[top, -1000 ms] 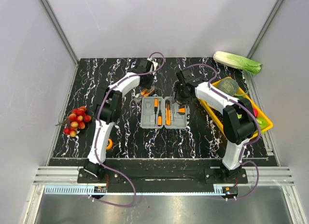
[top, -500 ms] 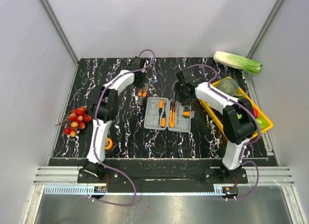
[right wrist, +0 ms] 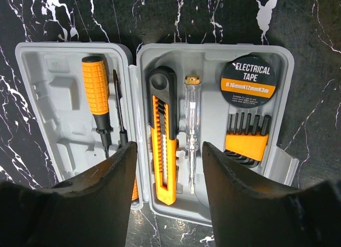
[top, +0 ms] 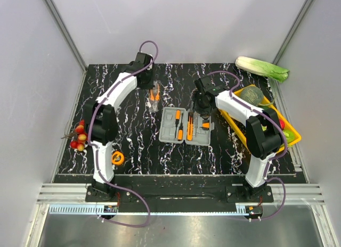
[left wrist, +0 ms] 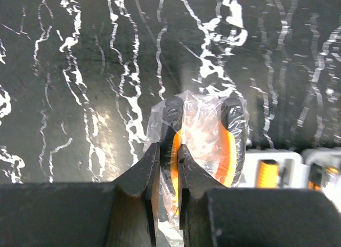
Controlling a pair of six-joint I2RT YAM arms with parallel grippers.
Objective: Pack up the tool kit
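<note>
Change: the left arm has swung away from the case toward the back of the desk, taking the pliers with it; the case has slid a little to the right.
Meaning: my guess is the pliers are the piece still to be packed, and they now sit farther from their slot.
Left end effector: clamped on one handle of the pliers, which are wrapped in clear plastic.
Right end effector: fingers partly open, hovering over the case.
Case: lies open and flat mid-desk, grey.
Inside: two screwdrivers in the left half; knife, tester, tape roll and hex keys in the right half.
Left half: moulded recesses beside the screwdrivers stand bare.
</note>
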